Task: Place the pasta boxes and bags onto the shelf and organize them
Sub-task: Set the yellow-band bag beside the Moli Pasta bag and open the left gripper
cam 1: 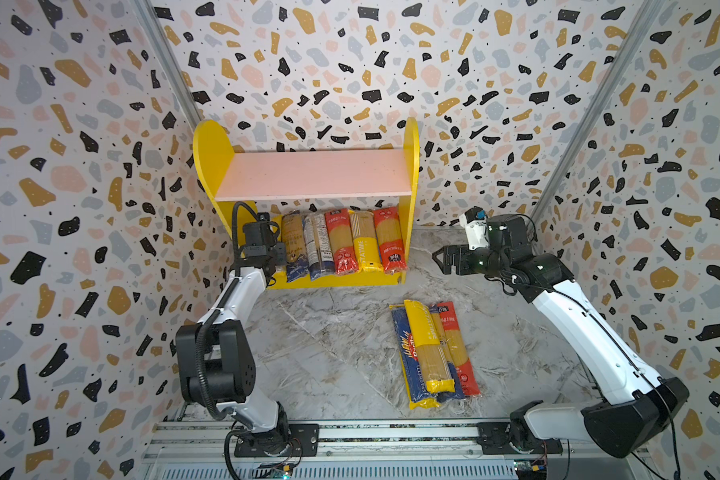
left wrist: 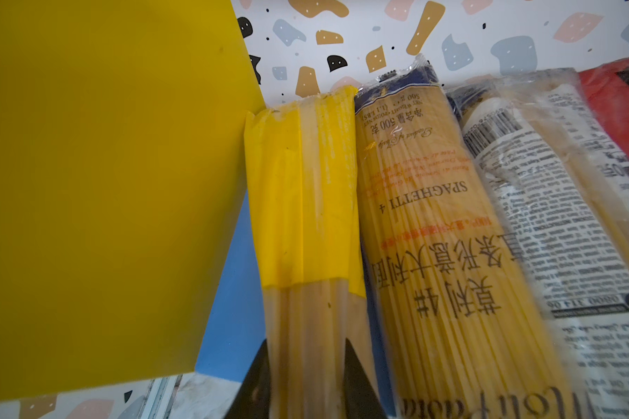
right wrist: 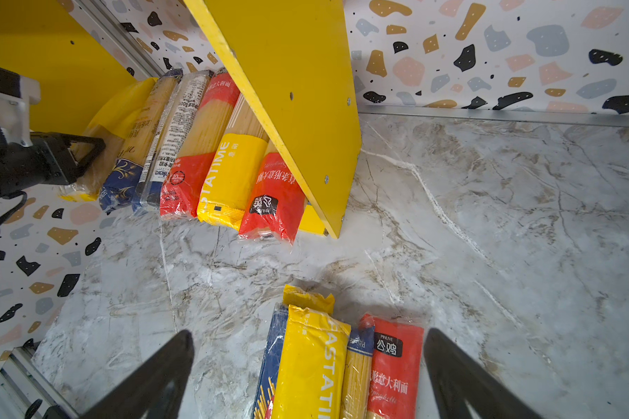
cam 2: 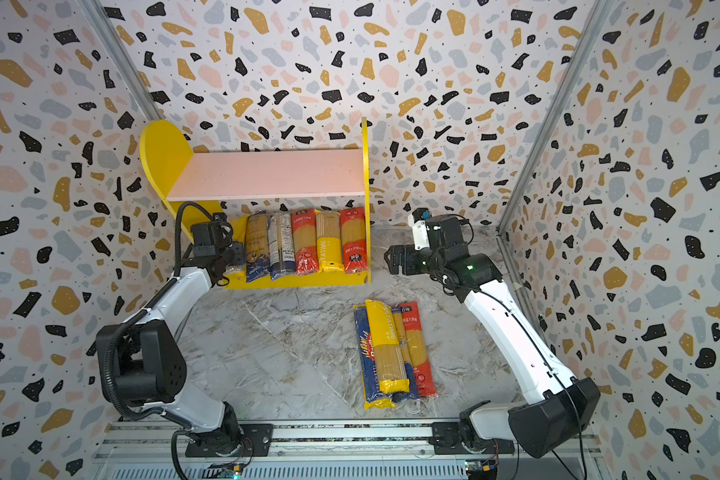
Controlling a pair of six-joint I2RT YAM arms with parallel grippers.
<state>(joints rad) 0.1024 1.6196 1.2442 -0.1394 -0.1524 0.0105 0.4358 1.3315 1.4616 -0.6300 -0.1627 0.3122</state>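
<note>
We're on the shelf (cam 1: 215, 153) now: yellow round-topped sides, a pink upper board (cam 1: 316, 174) and a blue lower board (left wrist: 233, 297). Six long spaghetti packs (cam 1: 341, 245) lie side by side on that lower board. We count two yellow, two red and two with dark blue ends.

At the shelf's left end the left pincer (left wrist: 307, 342) is nearly closed. Its fingers pinch the clear noodle end of the outermost yellow pack (left wrist: 305, 199), just beside the side panel.

The right pincer (cam 1: 439, 258) hangs just beside the shelf's right panel, jaws wide, holding nothing.

In front of the shelf, on the marble table (cam 1: 329, 353), there's a pile (cam 1: 429, 353). We count at least four packs in it: blue, yellow, red and one pale with a blue top.
</note>
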